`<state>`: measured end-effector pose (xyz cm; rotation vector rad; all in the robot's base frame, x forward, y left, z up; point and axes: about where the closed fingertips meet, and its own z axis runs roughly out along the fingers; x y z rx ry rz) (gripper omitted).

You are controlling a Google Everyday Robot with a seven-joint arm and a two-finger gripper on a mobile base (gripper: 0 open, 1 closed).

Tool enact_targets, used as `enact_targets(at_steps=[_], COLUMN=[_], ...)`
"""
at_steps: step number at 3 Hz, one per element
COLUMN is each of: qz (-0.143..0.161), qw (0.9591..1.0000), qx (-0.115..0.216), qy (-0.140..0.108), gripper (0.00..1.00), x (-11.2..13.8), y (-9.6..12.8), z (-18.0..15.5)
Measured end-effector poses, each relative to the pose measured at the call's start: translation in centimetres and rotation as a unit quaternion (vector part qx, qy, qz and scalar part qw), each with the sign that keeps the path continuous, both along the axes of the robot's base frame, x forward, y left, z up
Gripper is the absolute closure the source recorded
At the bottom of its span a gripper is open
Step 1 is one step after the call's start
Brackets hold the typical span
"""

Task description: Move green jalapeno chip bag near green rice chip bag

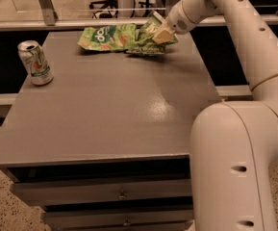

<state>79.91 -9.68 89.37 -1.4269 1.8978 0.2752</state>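
The lighter green rice chip bag (106,37) lies flat at the far edge of the grey table (109,109). The darker green jalapeno chip bag (147,40) is crumpled and tilted right beside it, touching or slightly overlapping the rice bag's right end. My gripper (163,32) is at the jalapeno bag's right upper part, opening to let go of it, with the bag's lower edge at or just above the table top. The white arm reaches in from the right.
A silver and green soda can (35,62) stands upright at the table's left edge. The robot's large white arm link (239,167) fills the lower right. Drawers (121,195) sit under the table front. A rail runs behind the table.
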Motion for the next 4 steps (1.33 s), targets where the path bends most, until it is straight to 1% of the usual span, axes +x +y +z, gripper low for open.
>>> enact_targets(at_steps=[1,2,3,4], qz=[0.008,0.013,0.016,0.007], qw=[0.9999,0.9998,0.9996,0.9995], qx=[0.003,0.005,0.013,0.024], qy=[0.01,0.013,0.017,0.017], gripper=[0.36,0.13,0.0,0.0], x=[0.3,0.3,0.0,-1.2], y=[1.2,1.7,1.8,-0.1], z=[-0.5,-0.5,-0.2,1.0])
